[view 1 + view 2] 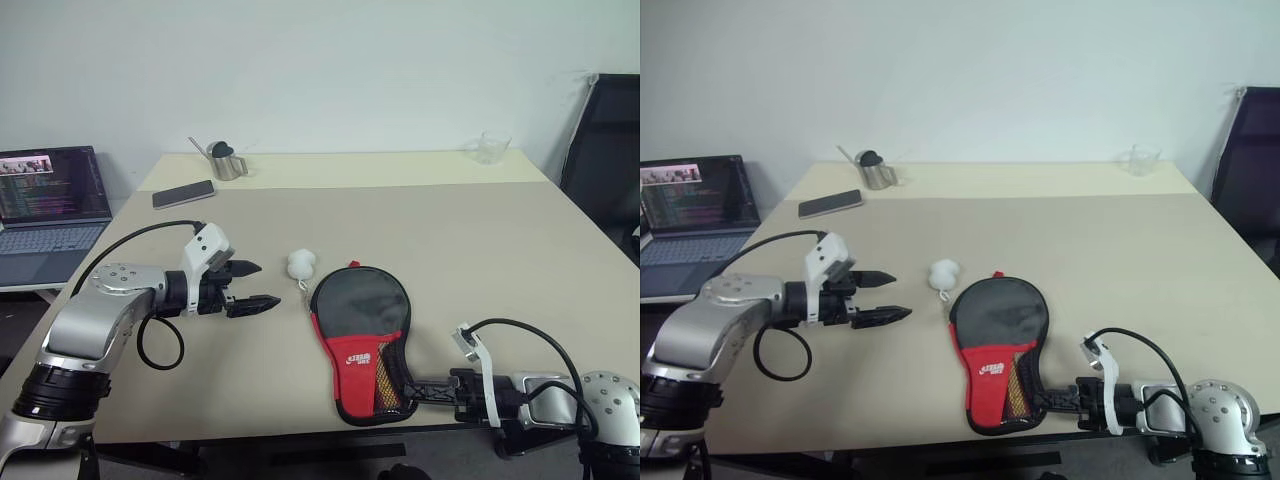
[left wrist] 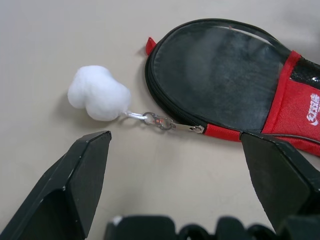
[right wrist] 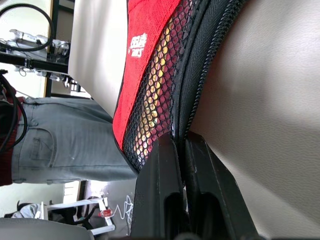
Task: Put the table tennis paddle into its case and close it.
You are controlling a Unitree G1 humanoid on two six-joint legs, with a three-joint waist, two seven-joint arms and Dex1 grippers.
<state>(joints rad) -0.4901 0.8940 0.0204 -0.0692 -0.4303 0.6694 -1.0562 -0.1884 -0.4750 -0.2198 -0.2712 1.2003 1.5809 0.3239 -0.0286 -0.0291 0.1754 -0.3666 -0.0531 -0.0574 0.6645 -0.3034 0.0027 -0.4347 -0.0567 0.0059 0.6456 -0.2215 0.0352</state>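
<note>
A beige, matte table [image 1: 450, 230] stands before a plain white wall. Off its left edge sits an open laptop [image 1: 50, 215] showing lines of code, and a dark chair [image 1: 608, 150] stands past the right edge. Near the far left corner lie a flat dark phone [image 1: 184, 194] and a small metal pitcher [image 1: 227, 161]; a clear glass cup [image 1: 491, 147] stands near the far right corner.

The case [image 1: 360, 335] lies flat close to the near edge, about midway along it: a paddle-shaped fabric pouch with a round black upper part, a red lower part bearing a white logo too small to read, and a black mesh pocket. The zip looks closed along the side seen from the left wrist. The paddle's yellow and red handle can be seen through the mesh, so it lies inside. A fluffy white pom-pom [image 2: 98, 93] hangs from the zip pull [image 2: 172, 124] on a short metal chain and rests just beside the case's round end.

The left gripper [image 1: 252, 285] hovers over the table to the left of the pom-pom, fingers spread wide, touching nothing. The right gripper [image 1: 412, 388] has its fingers pressed together, pinching the case's narrow end at the black zip seam by the mesh. A person in grey jeans [image 3: 65, 142] appears in the right wrist view.
</note>
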